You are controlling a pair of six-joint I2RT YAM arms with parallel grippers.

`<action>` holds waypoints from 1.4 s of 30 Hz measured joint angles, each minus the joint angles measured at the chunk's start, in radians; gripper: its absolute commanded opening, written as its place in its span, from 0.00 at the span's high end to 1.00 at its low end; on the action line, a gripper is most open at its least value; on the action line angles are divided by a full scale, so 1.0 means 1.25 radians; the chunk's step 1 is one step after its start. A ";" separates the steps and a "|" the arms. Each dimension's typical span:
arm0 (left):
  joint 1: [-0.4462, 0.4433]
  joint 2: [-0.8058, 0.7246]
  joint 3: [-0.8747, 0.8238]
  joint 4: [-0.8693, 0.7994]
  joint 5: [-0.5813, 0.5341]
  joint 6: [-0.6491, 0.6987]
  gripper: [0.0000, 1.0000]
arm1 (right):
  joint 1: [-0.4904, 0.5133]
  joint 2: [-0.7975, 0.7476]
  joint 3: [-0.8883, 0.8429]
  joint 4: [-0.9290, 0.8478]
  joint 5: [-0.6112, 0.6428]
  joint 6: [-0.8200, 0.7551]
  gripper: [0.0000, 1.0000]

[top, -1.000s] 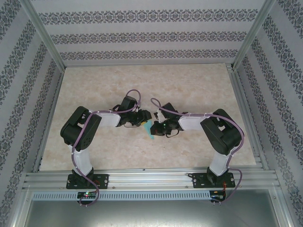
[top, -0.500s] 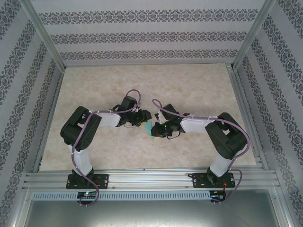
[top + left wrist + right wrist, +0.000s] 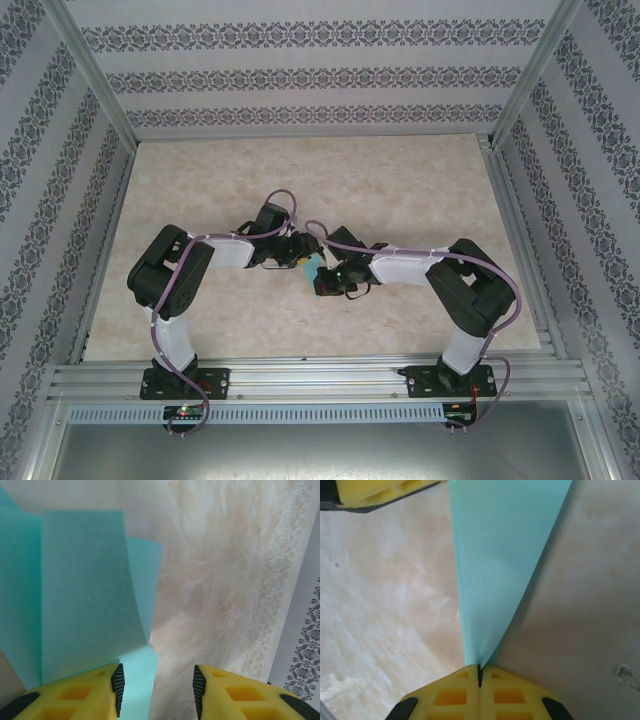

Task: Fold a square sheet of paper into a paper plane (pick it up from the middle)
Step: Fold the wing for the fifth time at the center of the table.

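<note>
Two arms meet over the middle of the table in my overhead view, with the teal sheet of paper between the left gripper and the right gripper. On the left wrist camera I see the jaws standing apart, with folded layers of the paper rising beside one finger. On the right wrist camera, the fingers are pressed together on the paper's narrow end.

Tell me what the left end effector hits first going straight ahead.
Probably the folded turquoise paper sheet, its edge just ahead of the left end effector's open jaws; depth unclear.
</note>
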 measured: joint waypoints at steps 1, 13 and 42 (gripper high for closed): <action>0.001 0.000 0.000 -0.001 0.001 -0.003 0.55 | 0.008 -0.002 0.002 -0.004 0.016 -0.003 0.95; 0.002 0.000 0.000 -0.002 0.003 -0.009 0.56 | 0.045 -0.061 -0.047 -0.002 0.070 -0.004 0.83; 0.002 0.000 -0.001 -0.002 0.004 -0.009 0.55 | -0.069 0.047 -0.149 0.483 -0.160 0.378 0.93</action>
